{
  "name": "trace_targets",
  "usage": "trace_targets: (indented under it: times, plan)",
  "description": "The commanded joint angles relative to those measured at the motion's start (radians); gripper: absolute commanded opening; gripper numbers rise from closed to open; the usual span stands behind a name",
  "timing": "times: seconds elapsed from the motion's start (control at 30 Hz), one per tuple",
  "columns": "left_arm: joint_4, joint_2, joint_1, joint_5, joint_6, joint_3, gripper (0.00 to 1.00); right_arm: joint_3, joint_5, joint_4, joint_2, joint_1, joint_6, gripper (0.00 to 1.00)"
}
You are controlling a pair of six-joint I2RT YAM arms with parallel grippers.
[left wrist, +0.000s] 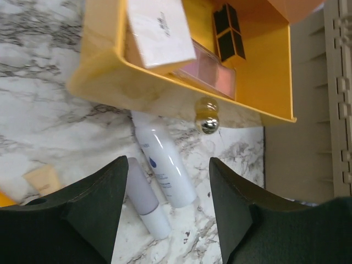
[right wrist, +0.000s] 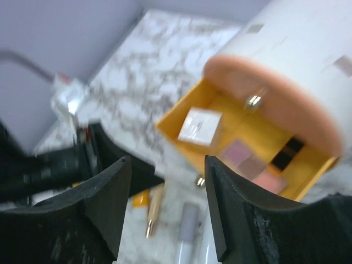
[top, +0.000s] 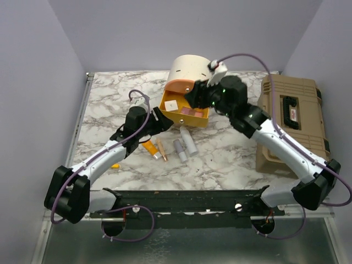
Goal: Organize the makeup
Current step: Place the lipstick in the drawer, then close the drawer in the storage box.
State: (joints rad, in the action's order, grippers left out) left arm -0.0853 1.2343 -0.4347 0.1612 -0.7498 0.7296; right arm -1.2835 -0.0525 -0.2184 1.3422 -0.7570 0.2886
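Note:
The orange drawer of the cream case stands pulled out. It holds a white square compact, a pink palette and a flat case with black square panels. In front of it on the marble lie a white tube, a lilac-capped tube, a gold pencil and an orange tube. My left gripper hangs open above the white tube and the lilac-capped tube, holding nothing. My right gripper is open and empty over the drawer's front edge.
A tan toolbox fills the table's right side, under the right arm. The drawer's gold knob points at the tubes. A small yellow item lies beside the left arm. Purple walls close in the back and sides.

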Motion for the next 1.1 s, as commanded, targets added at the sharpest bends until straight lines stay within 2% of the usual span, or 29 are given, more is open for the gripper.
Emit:
trace_targets:
  times: [0.0,0.1,0.2,0.37,0.5,0.63,0.73,0.9,1.07]
  plan:
    - [-0.128,0.051,-0.088,-0.014,-0.017,0.022,0.6,-0.215,-0.063,-0.145,0.119,0.184,-0.03,0.61]
    - [-0.177,0.078,-0.149,-0.096,-0.041,0.015,0.59,-0.302,0.117,-0.142,0.208,0.309,-0.015,0.61]
    - [-0.232,0.12,-0.183,-0.152,-0.044,0.024,0.57,-0.419,0.209,-0.175,0.335,0.386,0.016,0.61]
    - [-0.253,0.202,-0.191,-0.169,-0.061,0.088,0.5,-0.662,0.34,-0.255,0.544,0.438,0.013,0.61]
    - [-0.254,0.225,-0.194,-0.164,-0.072,0.113,0.5,-0.756,0.431,-0.266,0.632,0.459,0.05,0.6]
    - [-0.249,0.25,-0.194,-0.173,-0.065,0.113,0.48,-0.741,0.465,-0.243,0.644,0.462,0.048,0.62]
    - [-0.243,0.292,-0.194,-0.169,-0.089,0.129,0.44,-0.736,0.56,-0.262,0.662,0.463,0.051,0.62]
    - [-0.251,0.321,-0.2,-0.19,-0.083,0.141,0.41,-0.621,0.522,-0.233,0.63,0.463,0.064,0.62]
    - [-0.243,0.349,-0.2,-0.208,-0.059,0.186,0.34,-0.64,0.528,-0.295,0.656,0.463,0.021,0.62]
